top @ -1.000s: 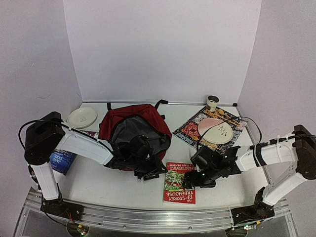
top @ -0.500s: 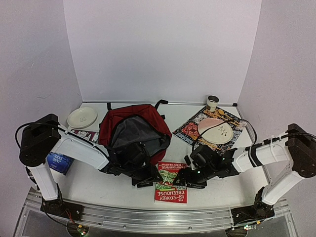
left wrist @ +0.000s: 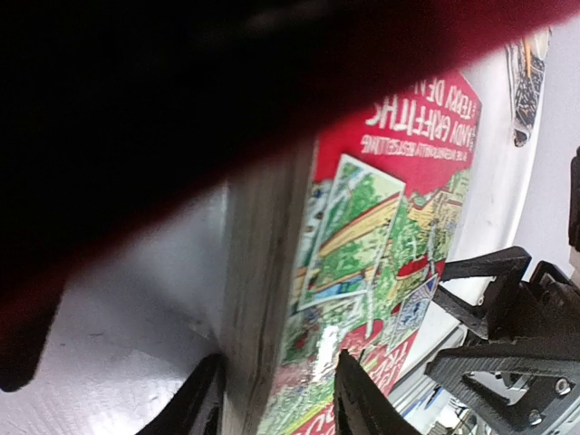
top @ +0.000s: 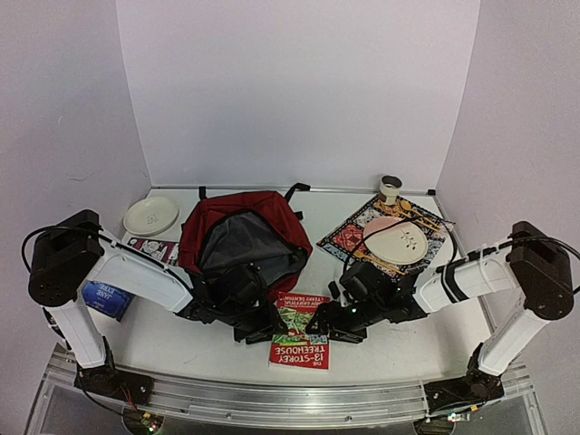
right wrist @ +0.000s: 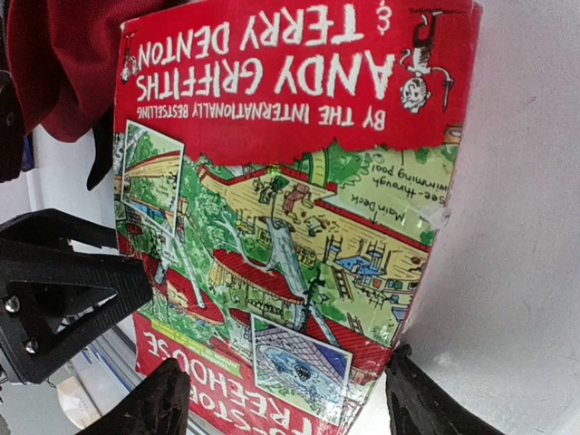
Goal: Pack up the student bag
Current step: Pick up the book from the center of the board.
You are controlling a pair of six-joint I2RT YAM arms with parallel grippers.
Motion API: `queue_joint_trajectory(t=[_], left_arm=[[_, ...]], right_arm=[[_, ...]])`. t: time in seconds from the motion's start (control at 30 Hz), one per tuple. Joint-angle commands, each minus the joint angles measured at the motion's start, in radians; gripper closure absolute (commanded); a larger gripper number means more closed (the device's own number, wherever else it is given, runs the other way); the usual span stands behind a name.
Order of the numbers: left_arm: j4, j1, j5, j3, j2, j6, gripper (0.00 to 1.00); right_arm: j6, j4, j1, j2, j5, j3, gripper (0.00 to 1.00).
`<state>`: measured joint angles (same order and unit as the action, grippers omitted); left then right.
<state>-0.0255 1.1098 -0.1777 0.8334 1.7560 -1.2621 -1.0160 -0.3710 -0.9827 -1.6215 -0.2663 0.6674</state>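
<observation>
1. On the white table (top: 181, 349), left of centre and toward the back wall, the student bag (top: 237, 210) lies with its mouth agape, grey lining showing inside the dark red shell.
2. Just in front of the bag, a red paperback (top: 302, 337), "The 13-Storey Treehouse", lies askew between the two arms, its far corner tucked against the bag's red fabric.
3. The right gripper (right wrist: 285, 403) spreads its fingers (right wrist: 159, 399) wide, one over the paperback's cover and the other just off its right edge.
4. The left gripper (left wrist: 276, 403) straddles the paperback's page edge, one finger (left wrist: 362, 399) on the cover side and the other on the table side. Whether it presses the paperback cannot be told.
5. Farther back, a white plate (top: 151, 216) sits left of the bag. At right, a cream plate (top: 399, 240) rests on a patterned mat (top: 349, 237), with a small cup (top: 391, 188) beyond.
6. A blue book (top: 107, 297) lies beside the left arm's base.
</observation>
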Motion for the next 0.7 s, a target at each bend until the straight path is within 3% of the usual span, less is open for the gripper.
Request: queue_joint_trajectory(t=[0.0, 0.3, 0.67], left_arm=[[0.019, -0.008, 0.035, -0.025, -0.012, -0.02, 0.6], [0.013, -0.008, 0.01, 0.013, -0.006, -0.027, 0.76], [-0.017, -0.008, 0.001, 0.001, 0.017, -0.052, 0.8]], right_arm=[[-0.051, -0.105, -0.005, 0.021, -0.028, -0.043, 0.26], [-0.05, -0.267, -0.005, 0.052, -0.08, -0.069, 0.3], [-0.06, -0.512, 0.002, 0.133, -0.15, -0.071, 0.4]])
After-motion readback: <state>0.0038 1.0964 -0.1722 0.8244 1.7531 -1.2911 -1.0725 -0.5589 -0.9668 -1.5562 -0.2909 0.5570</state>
